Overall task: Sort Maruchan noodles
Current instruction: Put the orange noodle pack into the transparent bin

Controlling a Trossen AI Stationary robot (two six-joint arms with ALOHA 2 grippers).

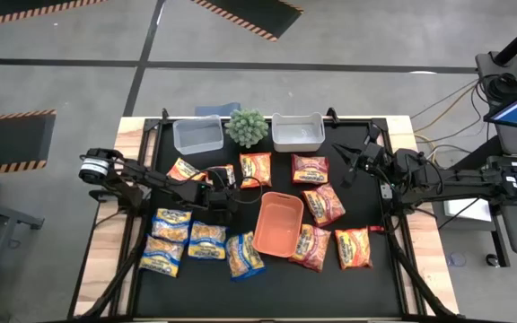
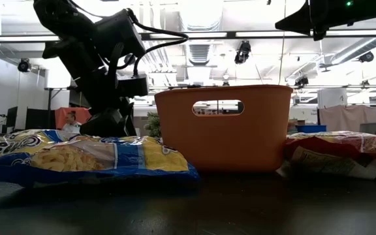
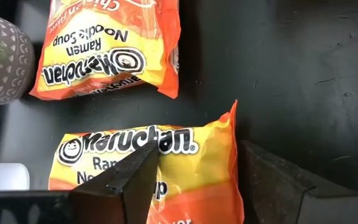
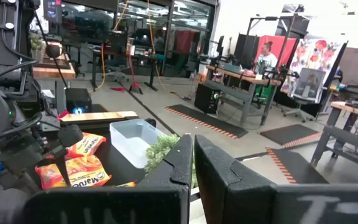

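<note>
Yellow-and-blue packets (image 2: 83,156) lie nearest the low camera, left of the orange tray (image 1: 278,223), which looks empty from above. Left pincer (image 3: 197,180) straddles an orange packet (image 3: 191,155) on the black worktop (image 1: 375,278), fingers spread to either side; whether they grip it cannot be told. A second orange packet (image 3: 114,46) lies just beyond, beside a potted plant (image 1: 247,126). Two clear bins (image 1: 198,133) flank the plant, both seemingly empty. Dark red packets (image 1: 323,205) lie right of the tray. Right pincer (image 4: 193,163) hovers closed, holding nothing.
</note>
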